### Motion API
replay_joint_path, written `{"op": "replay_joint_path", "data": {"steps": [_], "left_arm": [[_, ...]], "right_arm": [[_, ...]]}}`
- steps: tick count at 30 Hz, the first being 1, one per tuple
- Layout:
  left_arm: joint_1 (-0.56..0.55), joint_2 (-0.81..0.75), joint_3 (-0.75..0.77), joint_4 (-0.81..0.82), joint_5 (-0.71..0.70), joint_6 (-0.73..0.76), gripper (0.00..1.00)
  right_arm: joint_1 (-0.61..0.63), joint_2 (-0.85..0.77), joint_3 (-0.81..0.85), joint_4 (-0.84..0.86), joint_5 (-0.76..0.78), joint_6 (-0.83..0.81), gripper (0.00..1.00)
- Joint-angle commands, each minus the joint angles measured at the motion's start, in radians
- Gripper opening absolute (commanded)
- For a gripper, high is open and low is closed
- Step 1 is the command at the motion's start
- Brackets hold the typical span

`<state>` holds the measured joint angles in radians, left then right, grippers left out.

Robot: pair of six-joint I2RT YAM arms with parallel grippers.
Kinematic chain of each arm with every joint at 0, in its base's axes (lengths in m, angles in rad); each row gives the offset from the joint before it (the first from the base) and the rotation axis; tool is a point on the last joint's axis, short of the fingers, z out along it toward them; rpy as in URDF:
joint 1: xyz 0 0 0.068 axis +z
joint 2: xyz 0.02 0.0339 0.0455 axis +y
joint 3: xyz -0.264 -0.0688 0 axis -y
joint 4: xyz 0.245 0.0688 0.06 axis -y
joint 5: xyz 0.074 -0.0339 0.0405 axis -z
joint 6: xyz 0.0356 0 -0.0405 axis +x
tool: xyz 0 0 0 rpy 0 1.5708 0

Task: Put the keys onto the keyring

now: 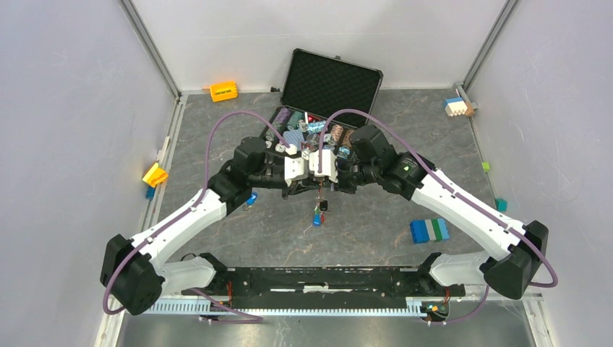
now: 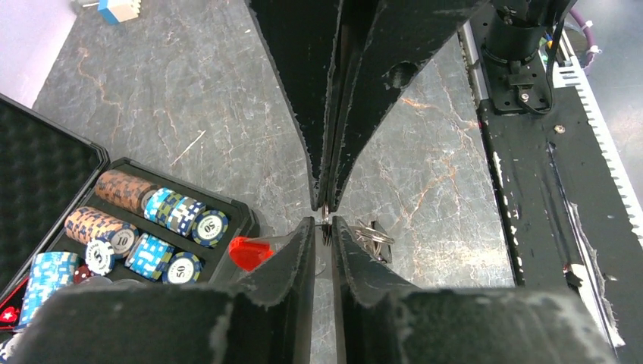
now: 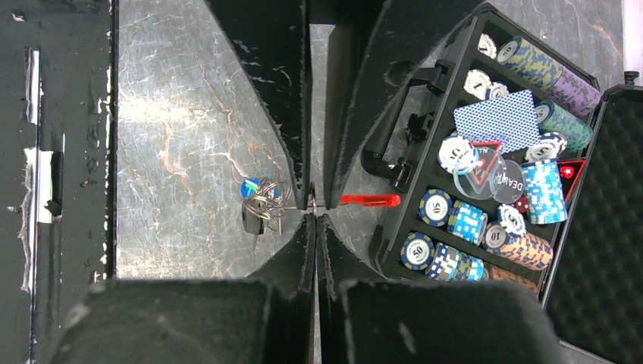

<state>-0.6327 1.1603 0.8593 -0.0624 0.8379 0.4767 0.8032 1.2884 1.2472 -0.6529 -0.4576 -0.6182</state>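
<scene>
Right wrist shows blue-capped keys [image 3: 260, 203] on the keyring [image 3: 369, 200]; left wrist, metal.

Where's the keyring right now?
Right wrist view, centre: the keyring is at the right hand's fingertips, red fob toward the poker chip case, keys bunched on the opposite side.
</scene>
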Motion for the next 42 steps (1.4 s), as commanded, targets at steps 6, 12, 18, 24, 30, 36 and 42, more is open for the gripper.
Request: {"op": "replay_joint_path", "data": {"steps": [6, 12, 18, 24, 30, 36, 42], "left_arm": [[-0.008, -0.001, -0.003, 0.101, -0.002, -0.038, 0.02], [-0.009, -0.056, -0.087, 0.155, 0.051, 0.011, 0.02], [-0.007, -0.102, -0.168, 0.25, 0.112, 0.02, 0.02], [-0.007, -0.122, -0.223, 0.317, 0.149, 0.038, 0.02], [-0.007, -0.12, -0.233, 0.328, 0.138, 0.036, 0.02], [-0.008, -0.118, -0.234, 0.352, 0.136, 0.013, 0.02], [-0.007, -0.127, -0.24, 0.352, 0.146, 0.007, 0.02]], "right_arm": [[0.007, -0.024, 0.027, 0.059, -0.005, 0.017, 0.0], [0.005, -0.093, -0.063, 0.147, -0.004, 0.017, 0.16], [0.004, -0.204, -0.245, 0.284, -0.111, 0.007, 0.33], [0.004, -0.215, -0.299, 0.313, -0.198, -0.014, 0.41], [0.004, -0.171, -0.29, 0.329, -0.227, 0.008, 0.42], [0.004, -0.15, -0.29, 0.341, -0.23, 0.017, 0.36], [0.003, -0.152, -0.298, 0.355, -0.203, 0.023, 0.3]]}}
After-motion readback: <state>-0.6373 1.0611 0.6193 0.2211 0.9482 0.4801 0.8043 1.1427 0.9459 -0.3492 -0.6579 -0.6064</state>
